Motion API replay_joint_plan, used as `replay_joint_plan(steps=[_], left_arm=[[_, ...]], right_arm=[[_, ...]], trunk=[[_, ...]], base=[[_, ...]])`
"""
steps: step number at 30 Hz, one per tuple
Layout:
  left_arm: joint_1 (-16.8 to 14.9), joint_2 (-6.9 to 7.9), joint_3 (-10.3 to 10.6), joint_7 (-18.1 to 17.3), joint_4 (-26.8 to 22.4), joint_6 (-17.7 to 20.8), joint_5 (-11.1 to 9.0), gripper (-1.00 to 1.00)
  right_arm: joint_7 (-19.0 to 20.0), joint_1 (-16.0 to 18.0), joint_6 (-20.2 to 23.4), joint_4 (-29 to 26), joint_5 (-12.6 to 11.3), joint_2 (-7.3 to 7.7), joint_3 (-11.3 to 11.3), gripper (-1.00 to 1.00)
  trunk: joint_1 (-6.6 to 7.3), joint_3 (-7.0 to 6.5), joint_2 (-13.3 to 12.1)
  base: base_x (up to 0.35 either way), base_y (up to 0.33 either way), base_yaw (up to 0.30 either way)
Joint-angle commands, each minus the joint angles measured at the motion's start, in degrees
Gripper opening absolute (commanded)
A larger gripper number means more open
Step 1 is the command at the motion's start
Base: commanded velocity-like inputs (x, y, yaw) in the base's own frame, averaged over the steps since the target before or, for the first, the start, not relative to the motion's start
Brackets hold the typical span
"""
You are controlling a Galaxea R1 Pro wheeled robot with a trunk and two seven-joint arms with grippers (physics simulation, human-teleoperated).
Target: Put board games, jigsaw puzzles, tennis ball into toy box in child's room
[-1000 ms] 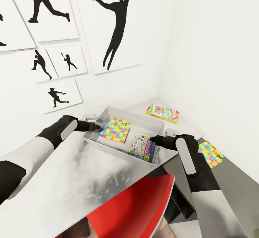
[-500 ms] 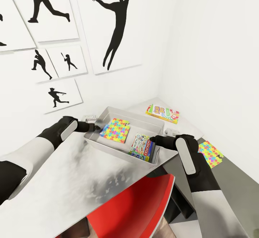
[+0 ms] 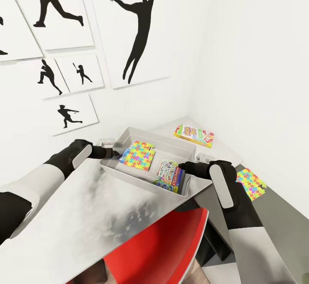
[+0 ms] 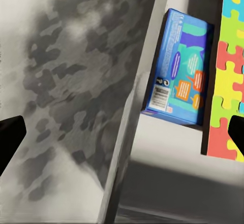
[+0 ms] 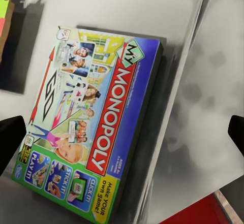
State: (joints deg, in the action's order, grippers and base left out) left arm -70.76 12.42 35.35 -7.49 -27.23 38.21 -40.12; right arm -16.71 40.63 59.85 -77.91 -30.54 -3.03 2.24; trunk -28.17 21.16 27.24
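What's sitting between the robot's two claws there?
The grey toy box, seen in the head view. The left gripper and right gripper straddle opposite rims; inside lie a jigsaw puzzle and a Monopoly box.

A red chair [image 3: 159,249] sits below black silhouette pictures [image 3: 137,31] on the wall.
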Motion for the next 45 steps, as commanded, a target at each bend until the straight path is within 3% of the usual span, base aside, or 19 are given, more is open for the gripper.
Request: replay_joint_plan(steps=[1,17,18,27,28,45], left_arm=[[-0.06,0.06,0.25,-0.23,-0.05,0.11,0.12,1.0],[-0.04,0.12,0.25,-0.34,0.74,0.11,0.13,1.0],[-0.05,0.13,0.25,-0.35,0.77,0.11,0.13,-1.0],[-0.04,0.08,0.25,-0.34,0.84,0.08,0.13,-1.0],[-0.05,0.08,0.25,-0.34,0.83,0.05,0.13,-1.0],[-0.02,0.05,0.25,-0.34,0.79,-0.5,0.13,-1.0]], right_arm=[[-0.6,0.05,0.15,-0.05,-0.57,-0.01,0.02,1.0],[-0.6,0.04,0.15,-0.04,-0.57,-0.03,-0.03,1.0],[-0.6,0.04,0.15,-0.04,-0.57,-0.03,-0.02,1.0],[-0.65,0.0,0.15,-0.04,-0.55,-0.04,0.03,1.0],[-0.67,-0.01,0.15,-0.04,-0.56,-0.02,0.03,-1.0],[-0.69,-0.03,0.15,-0.04,-0.57,0.05,0.02,-1.0]], trunk=[[-0.03,0.09,0.1],[-0.03,0.09,0.1],[-0.03,0.09,0.1],[-0.03,0.09,0.1],[-0.03,0.09,0.1],[-0.03,0.09,0.1]], base=[[0.0,0.0,0.0],[0.0,0.0,0.0],[0.0,0.0,0.0],[0.0,0.0,0.0],[0.0,0.0,0.0],[0.0,0.0,0.0]])
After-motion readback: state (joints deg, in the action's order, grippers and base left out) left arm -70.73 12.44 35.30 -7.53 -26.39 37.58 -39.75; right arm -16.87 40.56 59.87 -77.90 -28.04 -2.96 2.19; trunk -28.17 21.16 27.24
